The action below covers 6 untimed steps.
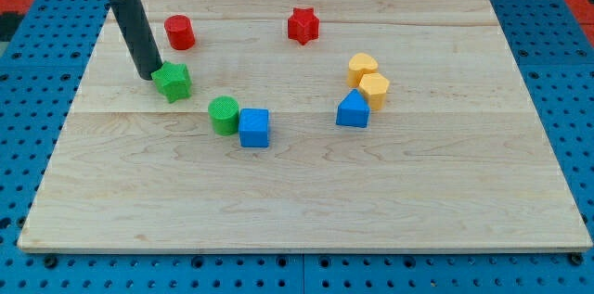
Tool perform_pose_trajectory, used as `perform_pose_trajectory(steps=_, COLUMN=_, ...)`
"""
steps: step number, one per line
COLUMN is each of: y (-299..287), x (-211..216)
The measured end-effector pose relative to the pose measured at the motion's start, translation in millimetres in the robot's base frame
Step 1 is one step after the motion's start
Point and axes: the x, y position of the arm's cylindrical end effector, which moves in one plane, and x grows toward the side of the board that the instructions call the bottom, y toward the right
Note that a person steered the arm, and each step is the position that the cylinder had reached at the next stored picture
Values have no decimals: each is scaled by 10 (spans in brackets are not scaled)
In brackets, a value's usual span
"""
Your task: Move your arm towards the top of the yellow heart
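Note:
The yellow heart lies right of the board's centre, touching a yellow hexagon block just below it. My tip rests on the board at the upper left, touching the left side of a green star block. The tip is far to the left of the yellow heart, with much of the board's width between them.
A red cylinder sits above and right of the tip. A red star is near the top centre. A green cylinder touches a blue cube. A blue triangular block sits below the yellow hexagon. The wooden board lies on a blue pegboard table.

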Motion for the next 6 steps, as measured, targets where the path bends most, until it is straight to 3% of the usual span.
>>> perform_pose_trajectory(steps=1, y=-324, x=993)
perform_pose_trajectory(steps=2, y=638, x=1534)
perform_pose_trajectory(steps=3, y=1294, x=1785)
perform_pose_trajectory(steps=4, y=2192, x=1591)
perform_pose_trajectory(steps=6, y=4059, x=518)
